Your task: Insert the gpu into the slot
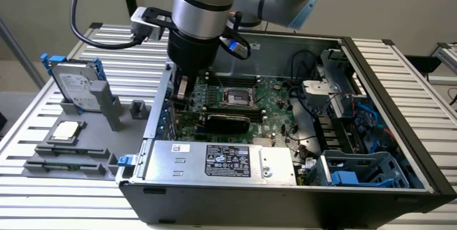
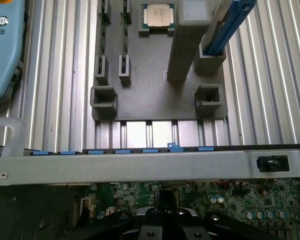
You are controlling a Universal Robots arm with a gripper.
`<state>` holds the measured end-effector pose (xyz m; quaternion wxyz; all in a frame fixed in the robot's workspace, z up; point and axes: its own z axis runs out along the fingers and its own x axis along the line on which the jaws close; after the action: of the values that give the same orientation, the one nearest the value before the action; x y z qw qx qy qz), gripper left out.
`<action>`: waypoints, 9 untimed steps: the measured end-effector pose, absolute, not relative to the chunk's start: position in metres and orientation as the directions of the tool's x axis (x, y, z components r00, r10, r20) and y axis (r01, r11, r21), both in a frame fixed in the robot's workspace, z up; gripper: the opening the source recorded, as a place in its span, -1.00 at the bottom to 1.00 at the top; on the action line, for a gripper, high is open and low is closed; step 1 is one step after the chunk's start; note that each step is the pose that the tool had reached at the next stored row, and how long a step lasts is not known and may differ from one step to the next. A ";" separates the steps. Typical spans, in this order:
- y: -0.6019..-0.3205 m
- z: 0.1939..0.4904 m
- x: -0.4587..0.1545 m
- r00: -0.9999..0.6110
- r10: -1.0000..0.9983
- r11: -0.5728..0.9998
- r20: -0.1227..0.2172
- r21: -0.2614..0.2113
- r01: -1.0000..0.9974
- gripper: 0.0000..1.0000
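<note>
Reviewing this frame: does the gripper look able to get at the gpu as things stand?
Probably yes. The case is open-topped, the gripper hangs inside it over the motherboard, and the gpu sits just beside it with nothing visible between them.

I am looking at the gpu (image 1: 225,120), a thin black rectangular card that is standing on its long edge across the green motherboard inside the open computer case. Its long side is running from the case's rear wall on the exterior view's left toward the middle of the board, just in front of the square silver socket. It is sitting level, not tilted, and low against the board. Its end toward the exterior view's left is reaching the rear wall, where its metal bracket is probably lying, though I cannot make that out clearly. The slot is lying under the card's lower edge, so I am not seeing its blue strip.
</note>
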<state>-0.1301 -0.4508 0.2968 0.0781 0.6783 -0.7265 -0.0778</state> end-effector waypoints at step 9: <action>-0.450 0.297 -0.132 -0.105 -0.994 0.104 0.008 0.219 -0.970 -0.79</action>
<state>-0.1318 -0.4496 0.2968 0.0766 0.6646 -0.7390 -0.0792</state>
